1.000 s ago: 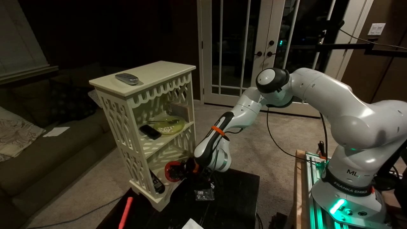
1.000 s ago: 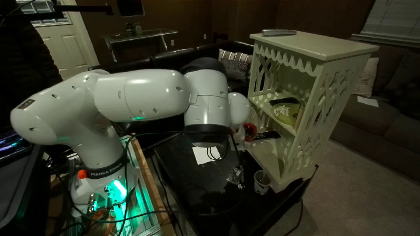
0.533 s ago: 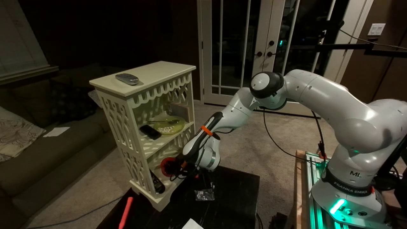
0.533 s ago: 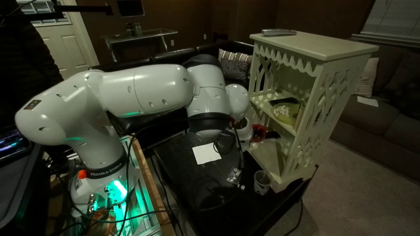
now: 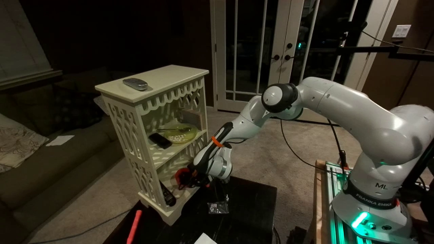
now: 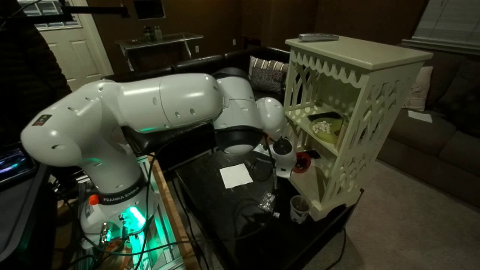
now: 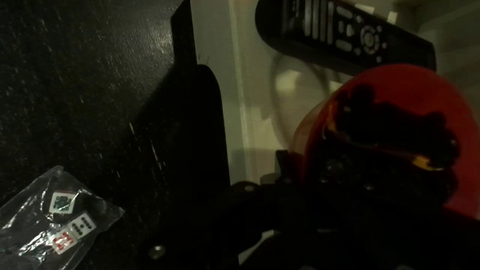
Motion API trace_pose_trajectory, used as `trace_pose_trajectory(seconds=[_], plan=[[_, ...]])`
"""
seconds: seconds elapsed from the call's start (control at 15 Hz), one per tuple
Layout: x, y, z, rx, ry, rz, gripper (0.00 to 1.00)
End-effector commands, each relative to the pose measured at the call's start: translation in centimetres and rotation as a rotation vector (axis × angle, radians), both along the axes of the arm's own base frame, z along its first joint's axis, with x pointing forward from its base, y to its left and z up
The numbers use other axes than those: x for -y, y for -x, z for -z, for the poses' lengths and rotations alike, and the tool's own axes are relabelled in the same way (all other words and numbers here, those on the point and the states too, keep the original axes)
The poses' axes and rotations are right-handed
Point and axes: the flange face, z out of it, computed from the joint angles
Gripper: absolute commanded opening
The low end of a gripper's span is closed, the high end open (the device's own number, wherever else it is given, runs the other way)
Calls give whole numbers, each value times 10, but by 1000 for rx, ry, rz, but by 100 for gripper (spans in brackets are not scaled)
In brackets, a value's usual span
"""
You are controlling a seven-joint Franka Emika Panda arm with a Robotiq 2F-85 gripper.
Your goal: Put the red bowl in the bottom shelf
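Note:
The red bowl (image 5: 179,174) is in the opening of the bottom shelf, over the shelf floor; it also shows in an exterior view (image 6: 307,162) and in the wrist view (image 7: 416,88). The bowl is tilted, with its open side toward my gripper (image 7: 299,168). My gripper is shut on the bowl's wall, one finger outside and one inside. The fingers are dark and partly lost in shadow. The bottom shelf (image 7: 258,123) is the lowest tier of the cream-white unit and also shows in an exterior view (image 6: 309,182). I cannot tell whether the bowl touches the shelf floor.
A black remote (image 7: 352,37) lies on the bottom shelf beside the bowl. The middle tier above holds a green plate (image 5: 190,135) and a phone (image 5: 160,140). A cup (image 6: 300,210) and a plastic bag (image 5: 218,207) are on the dark table near the unit's front.
My gripper has carried the bowl farther into the bottom shelf opening, then sideways along the shelf away from the remote. The bowl has turned and shows less of its round face.

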Motion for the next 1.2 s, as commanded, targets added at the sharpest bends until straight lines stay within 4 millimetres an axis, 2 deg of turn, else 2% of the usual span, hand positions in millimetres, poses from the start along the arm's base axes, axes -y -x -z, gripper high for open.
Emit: trace_pose_trajectory(seconds=[0.0, 0.2, 0.4, 0.47, 0.6, 0.93, 1.13], plan=[[1, -10, 20, -21, 1, 4, 1], [-6, -11, 30, -21, 10, -33, 1], [-17, -13, 31, -4, 26, -49, 1], [-20, -14, 31, 6, 38, -53, 29], [-22, -17, 28, 26, 47, -59, 36], [-27, -19, 11, 101, 101, -78, 70], [-33, -3, -2, 116, 180, -162, 91]])
